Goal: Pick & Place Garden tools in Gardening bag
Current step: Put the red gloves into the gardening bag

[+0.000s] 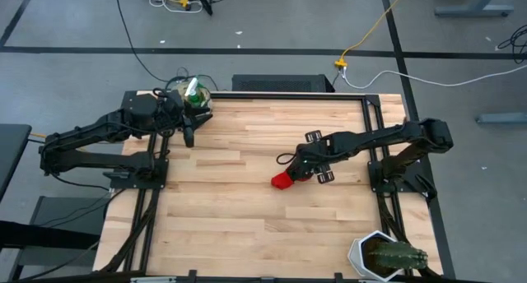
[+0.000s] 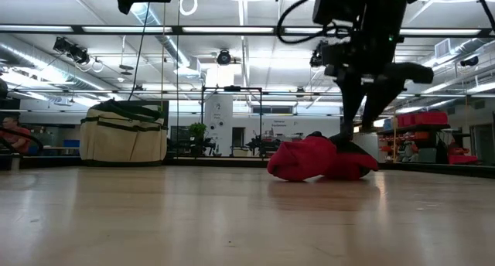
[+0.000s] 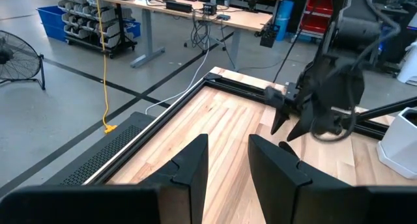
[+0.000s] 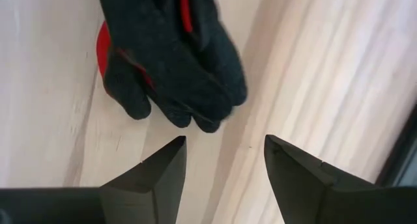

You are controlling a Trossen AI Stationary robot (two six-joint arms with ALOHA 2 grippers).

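Right wrist view looks straight down past the right hand, whose two dark fingers stand well apart with bare wood between them, holding nothing. Just beyond the fingertips lies the red-and-black glove, its dark fingers curled toward the hand but not touching it. From above, the right hand sits over the middle of the wooden surface, right at the glove's edge. At table height the glove shows as a crumpled red heap resting on the wood, with the hand's dark fingers coming down at its far side; whether they touch the fabric I cannot tell.

At the far left corner the left hand hangs just beside the gardening bag, which sits at that corner with something green and white showing in its open top. Its own camera shows the left hand's fingers parted narrowly and empty.

A white pot with a cactus stands at the near right corner.

No writing can be read on any of these things
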